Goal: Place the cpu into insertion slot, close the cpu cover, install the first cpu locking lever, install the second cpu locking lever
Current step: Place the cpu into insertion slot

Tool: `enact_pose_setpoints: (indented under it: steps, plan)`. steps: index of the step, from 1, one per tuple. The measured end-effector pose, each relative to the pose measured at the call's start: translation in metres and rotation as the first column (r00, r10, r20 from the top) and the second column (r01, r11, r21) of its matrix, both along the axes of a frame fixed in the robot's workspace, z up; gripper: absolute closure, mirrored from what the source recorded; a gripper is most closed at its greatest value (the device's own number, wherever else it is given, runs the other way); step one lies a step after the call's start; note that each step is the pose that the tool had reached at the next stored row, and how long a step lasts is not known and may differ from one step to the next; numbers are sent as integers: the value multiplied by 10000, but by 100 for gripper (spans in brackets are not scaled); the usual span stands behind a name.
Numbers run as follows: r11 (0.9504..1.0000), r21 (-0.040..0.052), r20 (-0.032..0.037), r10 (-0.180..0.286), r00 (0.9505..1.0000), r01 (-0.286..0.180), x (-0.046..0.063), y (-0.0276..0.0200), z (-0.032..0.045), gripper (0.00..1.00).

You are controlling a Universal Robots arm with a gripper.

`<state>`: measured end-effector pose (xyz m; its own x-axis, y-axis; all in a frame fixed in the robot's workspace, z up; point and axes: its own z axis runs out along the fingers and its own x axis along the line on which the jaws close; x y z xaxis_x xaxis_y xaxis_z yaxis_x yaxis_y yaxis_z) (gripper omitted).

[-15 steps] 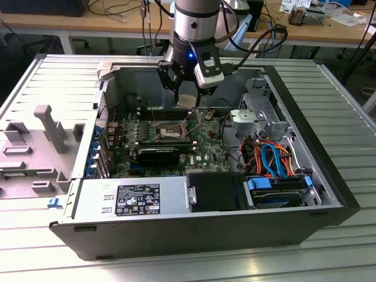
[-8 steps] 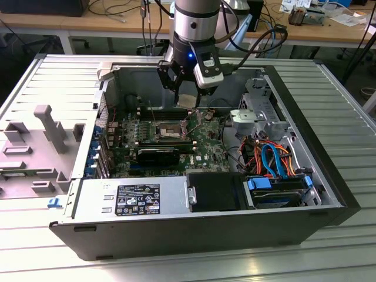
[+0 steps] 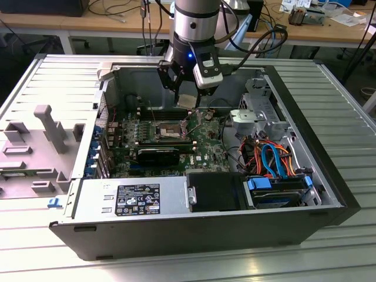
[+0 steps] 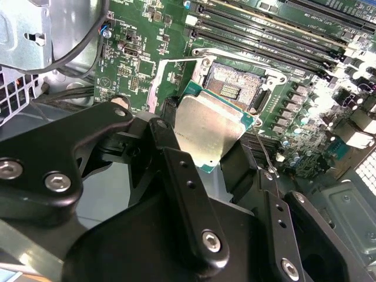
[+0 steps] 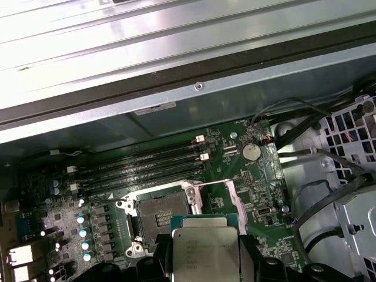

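The gripper (image 4: 202, 154) pinches the cpu (image 4: 207, 124) by two opposite edges, holding it just above the uncovered insertion slot (image 4: 232, 88) near the middle of the green circuit board (image 4: 147, 35), the cpu cover (image 4: 154, 79) swung open alongside, long memory slots (image 4: 264, 29) beyond.

The cpu (image 4: 208, 126), a flat square with a silvery-grey top and green edge, sits tilted, pinched in the tool (image 5: 204, 264). In the exterior view it is at 1 o'clock from the insertion slot (image 3: 169, 129). The slot's dark centre lies bare. The cpu cover (image 5: 195, 198), a thin silver frame, stands open at its 3 o'clock side.
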<state>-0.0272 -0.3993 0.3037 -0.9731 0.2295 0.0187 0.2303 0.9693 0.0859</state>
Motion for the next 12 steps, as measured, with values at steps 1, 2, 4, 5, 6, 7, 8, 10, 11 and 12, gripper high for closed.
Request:
enact_pose_setpoints:
  steps: [1,2,4,5,6,7,8,10,11,12]
  plan:
    - [10000,0,0,-24,10000,24,0,0,0,45]
    - [10000,0,0,-52,10000,52,0,0,-1,45]
    - [10000,-1,0,-95,10000,95,0,0,-1,45]
    - [9999,0,0,-125,9999,125,0,0,-2,45]
    - [9999,0,0,-146,9999,146,0,0,-3,45]
    - [9999,0,0,-172,9999,172,0,0,-3,45]
    - [9998,0,0,-205,9998,205,0,0,-4,45]
    - [9997,0,0,-241,9997,241,0,0,-4,45]
    - [9996,0,0,-272,9996,272,0,0,-5,45]
    - [9996,0,0,-288,9996,288,0,0,-5,45]
